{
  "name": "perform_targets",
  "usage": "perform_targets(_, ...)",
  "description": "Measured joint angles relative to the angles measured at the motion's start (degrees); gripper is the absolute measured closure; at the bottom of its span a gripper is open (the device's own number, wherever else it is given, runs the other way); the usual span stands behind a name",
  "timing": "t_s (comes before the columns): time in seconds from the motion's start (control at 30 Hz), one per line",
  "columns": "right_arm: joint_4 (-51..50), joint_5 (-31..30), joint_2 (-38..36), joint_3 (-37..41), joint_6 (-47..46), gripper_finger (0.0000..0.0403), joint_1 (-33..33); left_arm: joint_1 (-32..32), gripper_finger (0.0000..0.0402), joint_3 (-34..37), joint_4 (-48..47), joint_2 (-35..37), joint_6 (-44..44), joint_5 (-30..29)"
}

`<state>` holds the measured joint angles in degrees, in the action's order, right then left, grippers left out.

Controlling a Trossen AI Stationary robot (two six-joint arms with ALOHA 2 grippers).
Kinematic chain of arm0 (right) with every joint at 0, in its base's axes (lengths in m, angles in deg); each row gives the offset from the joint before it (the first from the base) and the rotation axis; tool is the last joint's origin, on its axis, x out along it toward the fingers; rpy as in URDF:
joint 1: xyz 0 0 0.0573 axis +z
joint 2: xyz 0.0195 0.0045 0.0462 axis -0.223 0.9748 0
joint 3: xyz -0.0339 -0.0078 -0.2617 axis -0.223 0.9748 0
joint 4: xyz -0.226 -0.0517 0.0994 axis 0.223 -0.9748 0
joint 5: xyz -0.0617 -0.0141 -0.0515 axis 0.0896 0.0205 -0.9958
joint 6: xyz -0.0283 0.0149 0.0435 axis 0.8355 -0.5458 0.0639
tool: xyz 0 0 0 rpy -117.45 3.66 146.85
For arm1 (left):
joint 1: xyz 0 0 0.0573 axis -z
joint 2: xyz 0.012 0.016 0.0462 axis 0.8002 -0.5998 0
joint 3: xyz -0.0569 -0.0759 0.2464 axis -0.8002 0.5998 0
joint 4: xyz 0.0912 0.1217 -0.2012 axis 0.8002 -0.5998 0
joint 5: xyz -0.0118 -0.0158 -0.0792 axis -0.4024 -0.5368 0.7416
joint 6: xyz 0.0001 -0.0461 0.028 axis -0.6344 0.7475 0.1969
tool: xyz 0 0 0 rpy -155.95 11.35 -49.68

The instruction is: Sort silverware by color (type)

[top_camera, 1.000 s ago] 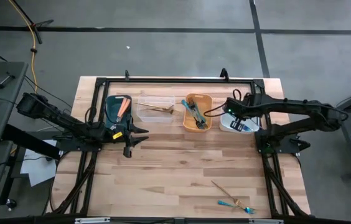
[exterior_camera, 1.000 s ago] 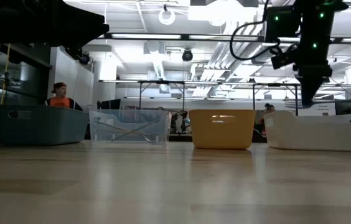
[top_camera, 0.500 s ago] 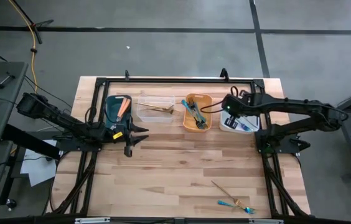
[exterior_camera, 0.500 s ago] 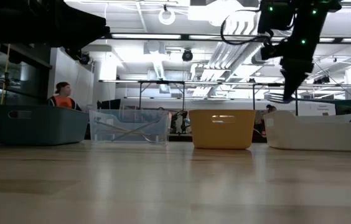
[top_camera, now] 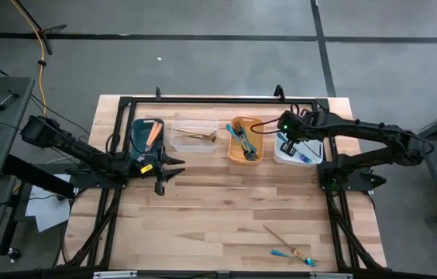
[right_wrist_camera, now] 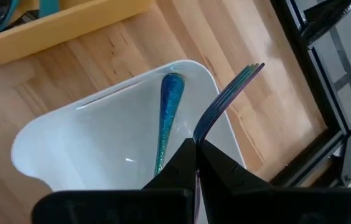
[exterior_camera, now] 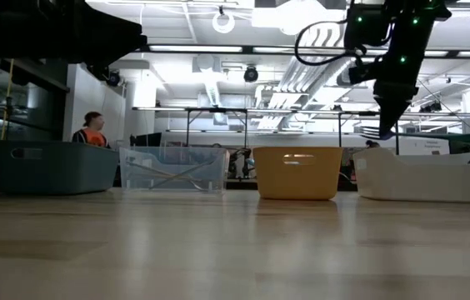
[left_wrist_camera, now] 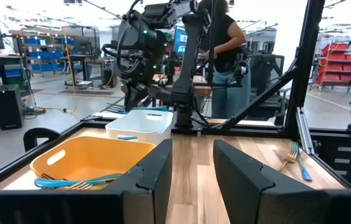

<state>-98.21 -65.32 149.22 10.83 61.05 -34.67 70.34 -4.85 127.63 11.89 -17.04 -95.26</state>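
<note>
Right gripper (right_wrist_camera: 195, 144), clenched on iridescent fork (right_wrist_camera: 225, 99), over white bin (right_wrist_camera: 70, 134) at tabletop 2 o'clock. Risk: tines overhang rim; release may spill it. Left gripper (left_wrist_camera: 191, 163) parted, idle.

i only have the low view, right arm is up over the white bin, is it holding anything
Observer: Yes. The right gripper is shut on a dark iridescent fork, tines pointing away from the wrist.
Operator: anything in the white bin already
Observer: One blue-green utensil lies inside the white bin.
Operator: whats left on the table
Observer: A few pieces remain near the front right of the table: a gold utensil and a teal one.
Operator: left arm?
Observer: The left gripper waits, jaws open, in front of the dark teal bin.
</note>
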Motion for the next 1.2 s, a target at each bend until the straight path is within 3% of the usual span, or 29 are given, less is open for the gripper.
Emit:
perform_targets(0.23, 0.6, 0.6, 1.5, 0.0, 1.3, 0.0403, -2.0, 0.0, 0.0291, 0.0, 0.0, 0.0, 0.0, 0.0)
perform_targets(0.87, 4.3, 1.0, 15.2, 0.0, 4.3, 0.0403, -2.2, 0.0, 0.0291, 0.0, 0.0, 0.0, 0.0, 0.0)
perform_targets(1.2, 4.4, 1.0, 15.7, 0.0, 5.1, 0.0379, -2.2, 0.0, 0.0291, 0.0, 0.0, 0.0, 0.0, 0.0)
